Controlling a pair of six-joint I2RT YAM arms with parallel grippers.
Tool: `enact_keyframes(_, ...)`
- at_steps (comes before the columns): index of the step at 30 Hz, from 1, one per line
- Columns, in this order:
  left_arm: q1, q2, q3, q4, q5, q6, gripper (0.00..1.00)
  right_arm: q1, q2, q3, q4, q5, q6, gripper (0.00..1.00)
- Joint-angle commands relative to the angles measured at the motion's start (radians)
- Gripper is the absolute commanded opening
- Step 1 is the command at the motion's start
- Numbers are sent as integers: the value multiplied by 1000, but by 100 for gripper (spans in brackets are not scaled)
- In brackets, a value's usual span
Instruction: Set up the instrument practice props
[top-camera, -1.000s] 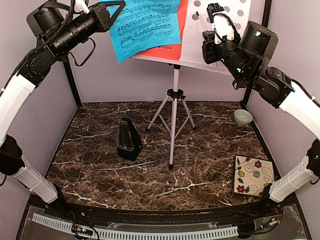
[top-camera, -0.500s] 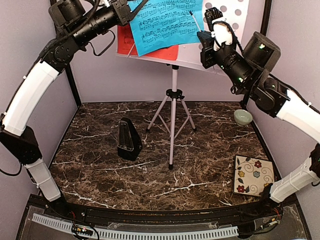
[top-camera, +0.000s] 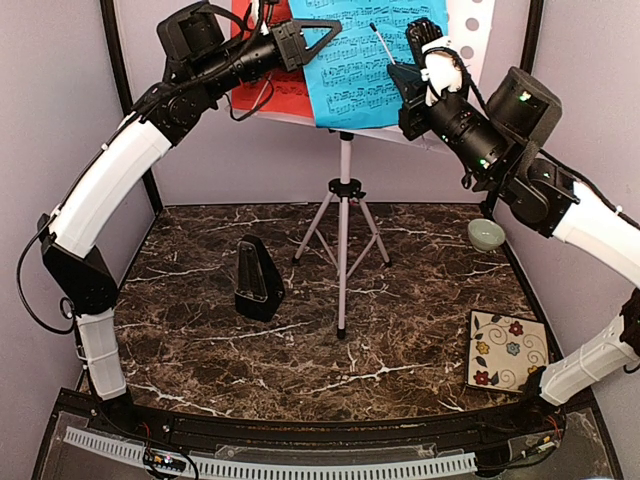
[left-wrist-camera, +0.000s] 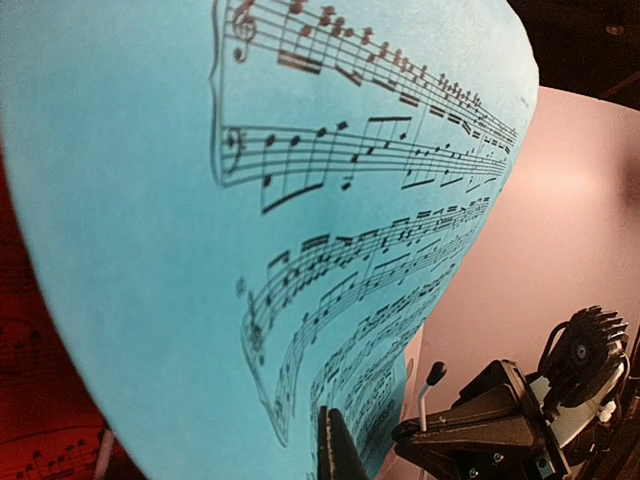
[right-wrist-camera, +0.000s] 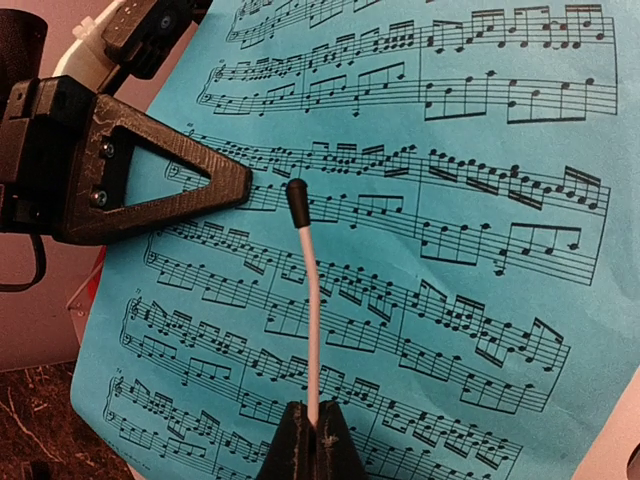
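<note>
1 bowl (top-camera: 486, 235), 1 tile (top-camera: 508, 351); stand (top-camera: 343, 250) apart

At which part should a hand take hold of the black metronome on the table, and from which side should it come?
Probably from above, closing across the upper half of the metronome. It stands upright and tapers from a wide base to a narrow top, so the upper part likely fits the hand's opening better. Nothing stands close by.

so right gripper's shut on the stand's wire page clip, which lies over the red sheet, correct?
Not quite: the sheet behind the wire page clip is the cyan-blue page, not red. The right wrist view shows it. The rest holds: the right gripper is shut on the clip.
</note>
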Motion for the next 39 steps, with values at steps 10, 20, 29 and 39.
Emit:
enact_keyframes(10,4,6,49,86,36,-50,8,0,-6,-3,55,-32,-6,26)
enact_keyframes(20,-1,-51,-3,22,18,-28,32,0,-66,-30,35,-14,38,34)
enact_keyframes(29,-21,-175,-221,38,-78,42,31,-2,-156,3,-121,106,247,37)
enact_keyframes(39,-21,-191,-273,33,-86,63,0,-71,-144,91,-273,112,393,32)
